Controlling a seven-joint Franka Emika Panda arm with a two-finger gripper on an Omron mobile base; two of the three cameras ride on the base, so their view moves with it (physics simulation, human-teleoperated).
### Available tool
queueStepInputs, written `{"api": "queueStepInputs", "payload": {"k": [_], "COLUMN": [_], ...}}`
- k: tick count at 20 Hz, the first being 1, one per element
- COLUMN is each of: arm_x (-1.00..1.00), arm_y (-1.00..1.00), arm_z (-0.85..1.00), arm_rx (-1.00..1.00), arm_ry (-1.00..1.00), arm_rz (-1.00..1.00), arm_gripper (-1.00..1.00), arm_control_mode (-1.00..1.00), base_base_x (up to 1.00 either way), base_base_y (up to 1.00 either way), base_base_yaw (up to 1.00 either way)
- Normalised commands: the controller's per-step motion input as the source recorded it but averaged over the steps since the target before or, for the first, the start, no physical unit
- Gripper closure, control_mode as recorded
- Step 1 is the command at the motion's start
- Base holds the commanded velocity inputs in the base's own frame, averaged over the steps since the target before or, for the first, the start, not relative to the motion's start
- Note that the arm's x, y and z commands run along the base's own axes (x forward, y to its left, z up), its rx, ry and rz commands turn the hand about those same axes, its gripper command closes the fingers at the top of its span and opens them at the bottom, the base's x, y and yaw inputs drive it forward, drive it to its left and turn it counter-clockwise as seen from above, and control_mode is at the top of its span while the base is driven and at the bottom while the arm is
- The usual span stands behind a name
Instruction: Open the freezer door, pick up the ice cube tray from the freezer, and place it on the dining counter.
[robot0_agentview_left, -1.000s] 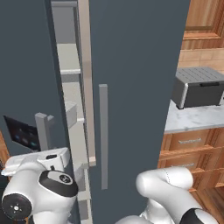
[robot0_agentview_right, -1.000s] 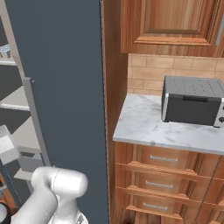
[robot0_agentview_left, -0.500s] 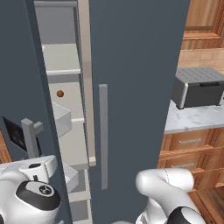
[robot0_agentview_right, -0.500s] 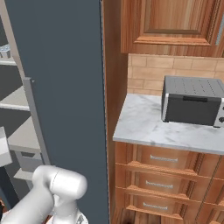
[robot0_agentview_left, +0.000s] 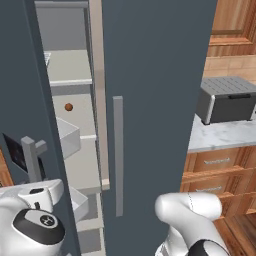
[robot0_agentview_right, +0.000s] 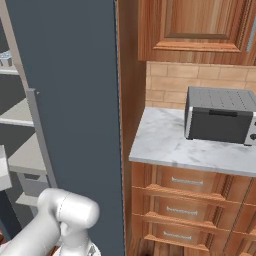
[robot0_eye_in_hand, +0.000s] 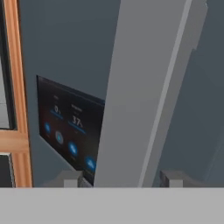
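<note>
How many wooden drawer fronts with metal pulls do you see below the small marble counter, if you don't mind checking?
3 wooden drawer fronts, stacked under the small marble counter: top, middle, bottom. More may be hidden below the frame.

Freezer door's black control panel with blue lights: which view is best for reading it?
The hand view. The black control panel with blue lights faces the camera close up, partly behind the grey vertical bar handle. In the left base view the panel is a sliver at the door's edge. The right base view gives nothing of it.
</note>
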Motion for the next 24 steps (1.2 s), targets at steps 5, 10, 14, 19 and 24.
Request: {"api": "queueStepInputs", "payload": {"k": [5, 10, 14, 19, 24], "arm_x": [0.0, 0.0, -0.38, -0.36, -0.32], "arm_y": [0.0, 0.0, 0.0, -0.31, -0.41], "arm_z": [0.0, 0.0, 0.05, 0.45, 0.88], "arm_rx": [0.0, 0.0, 0.0, 0.0, 0.0], "arm_ry": [0.0, 0.0, 0.0, 0.0, 0.0], "arm_rz": [0.0, 0.0, 0.0, 0.0, 0.01], "arm_gripper": [-1.0, -1.0, -1.0, -1.0, -1.0], "arm_control_mode": [-1.0, -1.0, -1.0, -1.0, -1.0], "base_base_x": [0.0, 0.0, 0.0, 0.0, 0.0], "base_base_y": [0.0, 0.0, 0.0, 0.0, 0.0], "base_base_yaw": [0.0, 0.0, 0.0, 0.0, 0.0]}}
